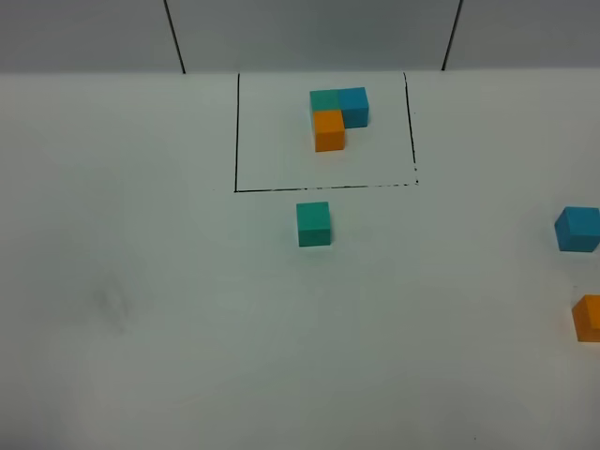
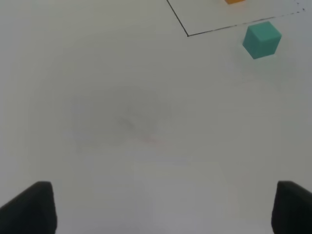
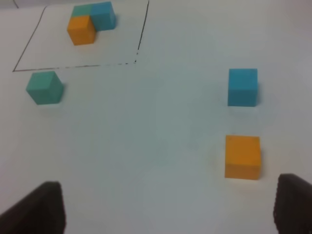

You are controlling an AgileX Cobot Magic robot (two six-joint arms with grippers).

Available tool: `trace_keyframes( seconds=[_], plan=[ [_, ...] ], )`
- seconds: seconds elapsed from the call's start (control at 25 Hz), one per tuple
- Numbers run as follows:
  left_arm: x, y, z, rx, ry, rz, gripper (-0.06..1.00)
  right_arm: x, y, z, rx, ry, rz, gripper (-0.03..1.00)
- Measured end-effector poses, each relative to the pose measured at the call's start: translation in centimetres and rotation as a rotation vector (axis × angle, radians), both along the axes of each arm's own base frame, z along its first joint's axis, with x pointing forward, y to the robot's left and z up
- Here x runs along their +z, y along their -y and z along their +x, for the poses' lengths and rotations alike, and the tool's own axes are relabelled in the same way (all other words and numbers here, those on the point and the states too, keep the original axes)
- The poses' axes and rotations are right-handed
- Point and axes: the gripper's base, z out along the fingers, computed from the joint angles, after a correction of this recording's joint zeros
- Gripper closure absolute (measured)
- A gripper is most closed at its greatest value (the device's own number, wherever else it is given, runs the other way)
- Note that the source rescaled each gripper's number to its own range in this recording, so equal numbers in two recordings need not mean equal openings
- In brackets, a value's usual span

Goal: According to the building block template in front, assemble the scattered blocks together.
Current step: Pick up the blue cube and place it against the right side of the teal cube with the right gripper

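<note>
The building block template (image 1: 337, 114) is an L of joined teal, blue and orange cubes inside a thin black rectangle at the table's far middle; the right wrist view also shows the template (image 3: 90, 22). A loose teal cube (image 1: 313, 224) (image 2: 262, 39) (image 3: 44, 87) sits just outside the frame's near line. A loose blue cube (image 1: 577, 229) (image 3: 242, 87) and a loose orange cube (image 1: 588, 317) (image 3: 242, 156) lie at the far right. My left gripper (image 2: 161, 209) is open over bare table, well away from the teal cube. My right gripper (image 3: 168, 207) is open, the orange cube just ahead near one finger.
The white table (image 1: 187, 328) meets a grey wall at the back, with two dark cables running up it. A faint smudge marks the table's left part. Neither arm appears in the exterior high view.
</note>
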Motion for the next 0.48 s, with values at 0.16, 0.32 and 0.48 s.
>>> trace_keyframes(
  seconds=[0.16, 0.32, 0.48],
  plan=[
    [-0.04, 0.0, 0.03, 0.0, 0.0, 0.0, 0.12, 0.01, 0.0, 0.0, 0.0, 0.001, 0.0, 0.23],
    [-0.04, 0.03, 0.06, 0.02, 0.0, 0.0, 0.23, 0.01, 0.0, 0.0, 0.0, 0.001, 0.0, 0.23],
    [-0.04, 0.13, 0.15, 0.096, 0.0, 0.0, 0.34, 0.01, 0.0, 0.0, 0.0, 0.001, 0.0, 0.23]
  ],
)
